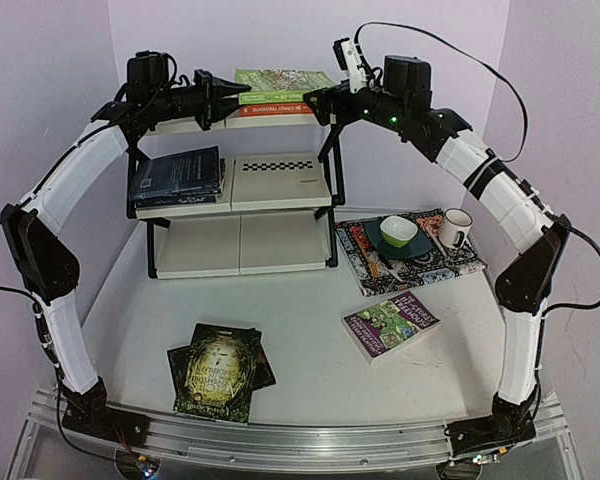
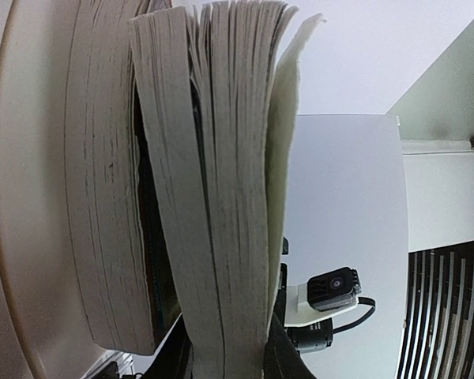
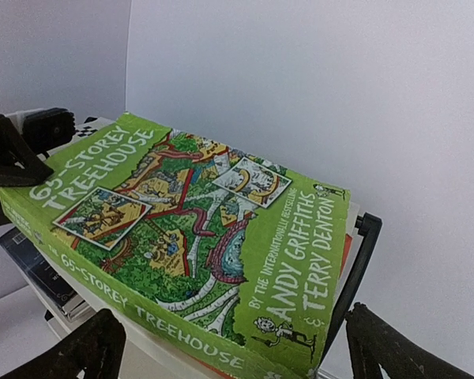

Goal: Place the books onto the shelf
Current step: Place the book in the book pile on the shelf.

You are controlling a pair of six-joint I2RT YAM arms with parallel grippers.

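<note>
Only overhead, mug (image 1: pixel 456 228), left wrist, book pages (image 2: pixel 221 197)

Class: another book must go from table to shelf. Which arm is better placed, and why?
Right. The right gripper is open and empty, and the purple book lies on its side of the table. The left gripper seems clamped on a shelved book.

A robotics lab test booth: plain lilac walls (image 1: pixel 40 60) close in a white surface (image 1: pixel 310 385), and the cabled left arm (image 1: pixel 75 190) and right arm (image 1: pixel 495 185) are bolted to an aluminium rail (image 1: pixel 280 438).
</note>
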